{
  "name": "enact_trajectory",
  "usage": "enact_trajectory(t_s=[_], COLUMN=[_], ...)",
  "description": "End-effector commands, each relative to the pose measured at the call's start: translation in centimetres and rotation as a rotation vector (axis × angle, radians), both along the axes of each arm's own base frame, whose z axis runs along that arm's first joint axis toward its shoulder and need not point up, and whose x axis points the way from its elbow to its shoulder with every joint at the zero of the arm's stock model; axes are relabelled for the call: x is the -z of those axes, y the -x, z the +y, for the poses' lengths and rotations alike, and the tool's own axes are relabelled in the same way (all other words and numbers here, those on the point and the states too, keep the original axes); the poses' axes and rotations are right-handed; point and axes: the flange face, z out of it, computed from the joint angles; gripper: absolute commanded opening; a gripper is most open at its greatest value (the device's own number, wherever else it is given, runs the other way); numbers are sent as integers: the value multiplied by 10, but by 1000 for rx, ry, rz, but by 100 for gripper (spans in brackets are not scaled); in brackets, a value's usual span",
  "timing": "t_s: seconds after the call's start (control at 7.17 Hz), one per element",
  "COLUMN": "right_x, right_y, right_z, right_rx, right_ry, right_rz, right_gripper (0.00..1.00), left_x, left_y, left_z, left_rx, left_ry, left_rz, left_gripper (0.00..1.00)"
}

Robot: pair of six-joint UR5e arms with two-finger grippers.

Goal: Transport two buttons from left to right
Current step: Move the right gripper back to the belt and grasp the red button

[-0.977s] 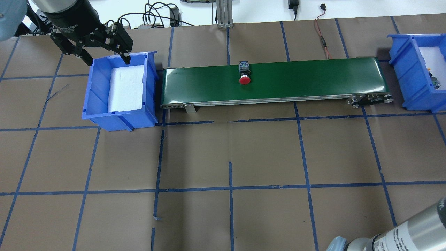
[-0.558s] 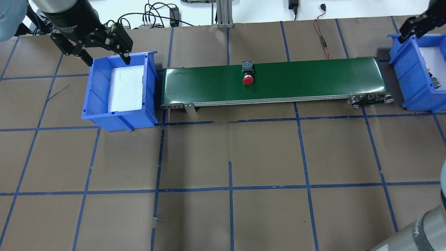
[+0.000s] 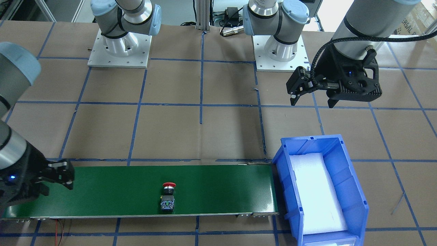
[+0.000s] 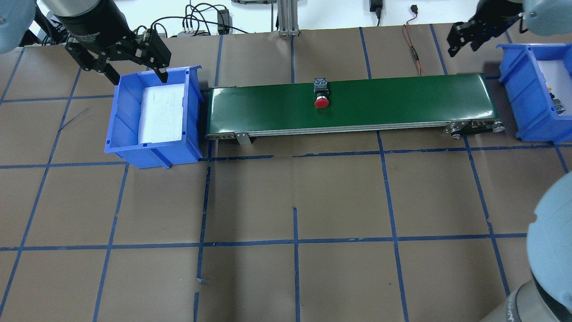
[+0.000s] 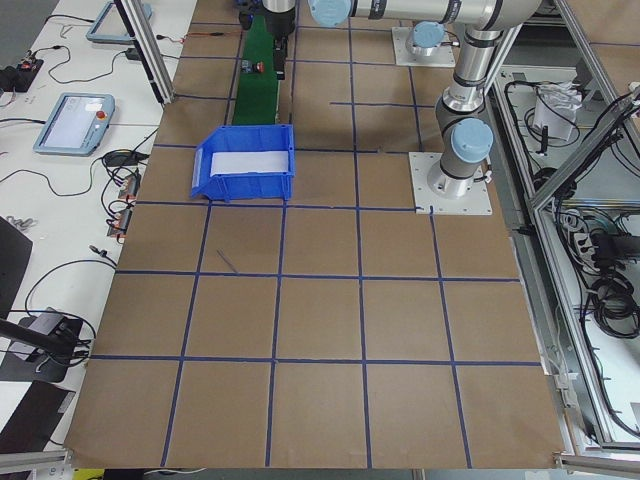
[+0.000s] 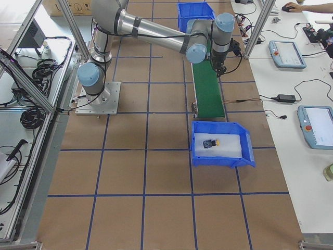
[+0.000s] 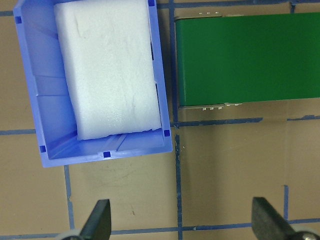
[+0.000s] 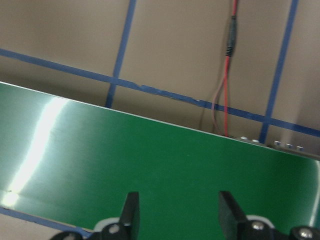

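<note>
Two push buttons were in view: one red button [image 4: 321, 94] and one yellow button [image 6: 212, 142]. There was a single green conveyor belt [image 4: 380, 100] and two blue bins, the left bin [image 4: 152, 152] and the right bin [image 4: 520, 89], with two white foam liners between them, the left pad [image 4: 163, 112] and the right pad [image 6: 231, 148]. Two arms were counted — the left arm [image 3: 368, 20] and the right arm [image 3: 10, 85] — with one gripper apiece, the left gripper [image 7: 181, 210] and the right gripper [image 8: 177, 210]. Two teach pendants completed the tally — the nearer pendant [image 6: 317, 133] and the farther pendant [image 6: 286, 54].
</note>
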Motion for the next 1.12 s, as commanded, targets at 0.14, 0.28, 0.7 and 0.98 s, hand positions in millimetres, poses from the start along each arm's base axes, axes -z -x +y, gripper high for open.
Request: enact_trajectory(t_s=[0.14,0.28,0.7,0.98], right_x=[43,53,58,60], right_y=[-81,-111,-162,-163], right_z=[-15,-25,-40,-41], right_rx=[192,262,310,322], right_ry=[-61,-71,-52,-49], right_rz=[-34,-43,-35,-12], right_gripper=[70,73,73,73], left_x=[0,0,1,1], left_y=[0,0,0,0], left_z=[1,1,4,5], left_rx=[0,0,0,0], left_ry=[0,0,-3,-5], left_rz=[3,3,3,3], left_gripper=[100,100,100,100])
